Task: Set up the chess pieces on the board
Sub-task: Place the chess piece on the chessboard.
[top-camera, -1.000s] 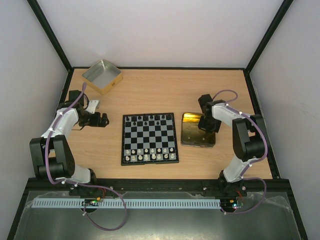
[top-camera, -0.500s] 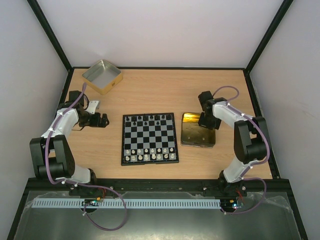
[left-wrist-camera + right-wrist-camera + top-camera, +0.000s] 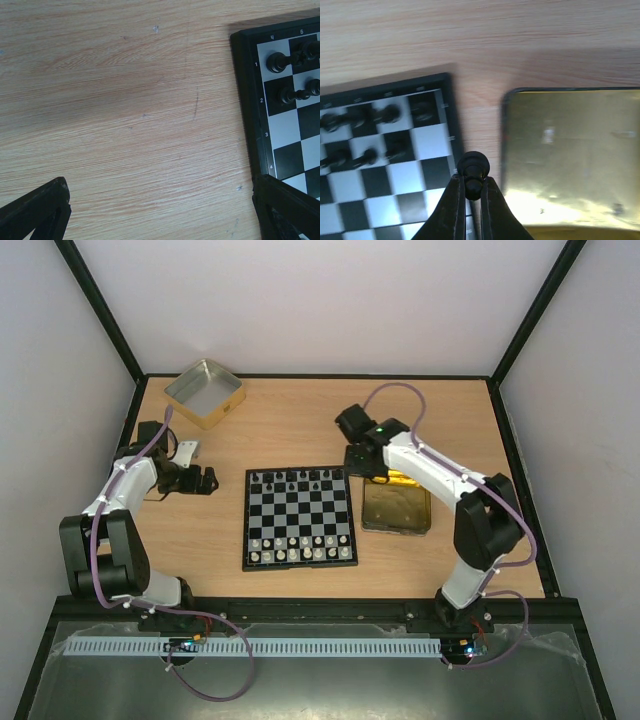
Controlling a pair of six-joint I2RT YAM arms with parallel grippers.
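Note:
The board (image 3: 298,517) lies mid-table, with several black chess pieces (image 3: 297,478) on its far rows and silvery-white pieces along its near rows. My right gripper (image 3: 357,460) hangs over the gap between the board's far right corner and the gold tin (image 3: 397,503). In the right wrist view it (image 3: 473,186) is shut on a black pawn (image 3: 473,165), held above the board's right edge (image 3: 451,116). My left gripper (image 3: 208,480) rests left of the board, open and empty; its fingers (image 3: 37,210) show at the bottom corners of the left wrist view, with the board's corner (image 3: 280,90) at right.
A silver-lined square tin (image 3: 204,392) stands at the far left. The gold tin (image 3: 570,155) lies right of the board. A small white bracket sits on the left arm. Black frame rails edge the table.
My right gripper has moved left and away from the gold tin to the board's far right corner. The left arm has not moved.

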